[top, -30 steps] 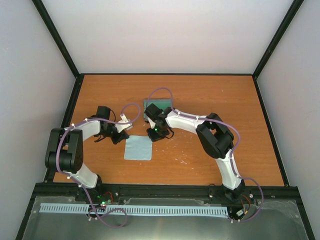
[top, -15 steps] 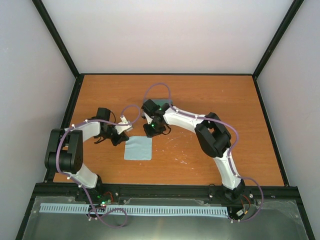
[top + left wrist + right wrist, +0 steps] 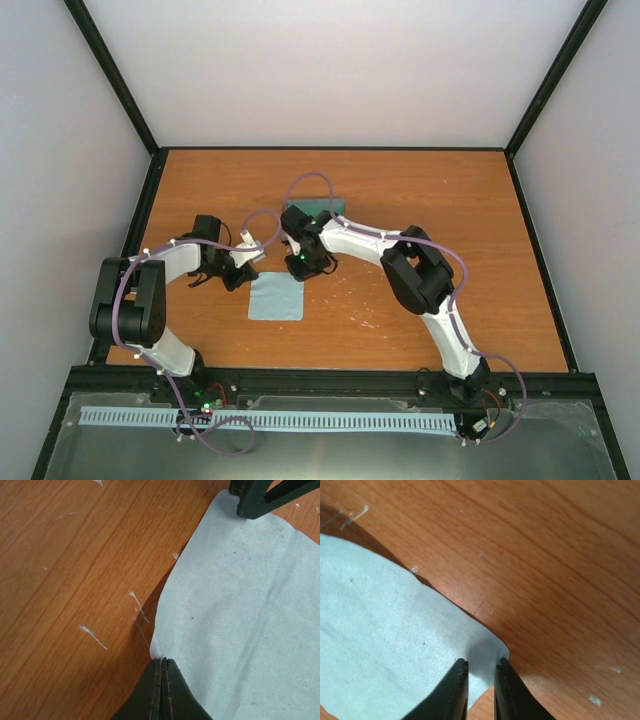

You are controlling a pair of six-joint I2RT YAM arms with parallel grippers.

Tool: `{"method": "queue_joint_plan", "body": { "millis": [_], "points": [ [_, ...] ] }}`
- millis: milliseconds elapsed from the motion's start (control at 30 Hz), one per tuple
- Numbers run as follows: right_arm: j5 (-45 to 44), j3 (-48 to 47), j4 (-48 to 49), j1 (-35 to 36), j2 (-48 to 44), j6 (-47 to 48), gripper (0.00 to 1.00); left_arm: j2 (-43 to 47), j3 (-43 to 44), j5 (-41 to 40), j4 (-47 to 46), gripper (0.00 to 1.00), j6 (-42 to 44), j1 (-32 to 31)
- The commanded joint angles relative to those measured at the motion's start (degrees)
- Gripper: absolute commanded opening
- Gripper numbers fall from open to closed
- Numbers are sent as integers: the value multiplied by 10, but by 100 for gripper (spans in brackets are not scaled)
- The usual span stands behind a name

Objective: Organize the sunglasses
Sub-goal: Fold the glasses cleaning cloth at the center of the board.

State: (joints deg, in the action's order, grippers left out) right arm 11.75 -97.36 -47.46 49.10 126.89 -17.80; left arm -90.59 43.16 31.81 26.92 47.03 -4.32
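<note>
Left claw [image 3: 162,663] is clamped tight on a cloth [image 3: 240,620] corner at the bottom of the frame. Right claw [image 3: 482,662] is barely parted around another corner. Case [image 3: 322,206] is mostly hidden behind the right arm [image 3: 360,238].

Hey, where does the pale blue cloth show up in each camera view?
Top external: the cloth lies left of centre.
Left wrist: the cloth fills the right half, its corner at the left pincer.
Right wrist: the cloth sits lower left, its corner between the fingers of the right pincer.
Shared landmark: the scratched orange table.
</note>
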Motion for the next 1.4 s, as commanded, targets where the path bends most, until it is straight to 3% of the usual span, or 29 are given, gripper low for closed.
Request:
{"method": "queue_joint_plan", "body": {
  "millis": [0, 133, 500, 1367],
  "points": [
    [-10, -8, -20, 15, 26, 1, 12, 12, 3, 16, -7, 1, 0, -4],
    [-14, -5, -19, 20, 30, 0, 3, 13, 3, 18, -7, 1, -3, -4],
    [-36, 40, 20, 21, -41, -4, 3, 40, -1, 22, 2, 1, -9, -4],
    [20, 165, 147, 30, -153, 4, 3, 129, -54, 33, 2, 4, -37, -8]
  ]
}}
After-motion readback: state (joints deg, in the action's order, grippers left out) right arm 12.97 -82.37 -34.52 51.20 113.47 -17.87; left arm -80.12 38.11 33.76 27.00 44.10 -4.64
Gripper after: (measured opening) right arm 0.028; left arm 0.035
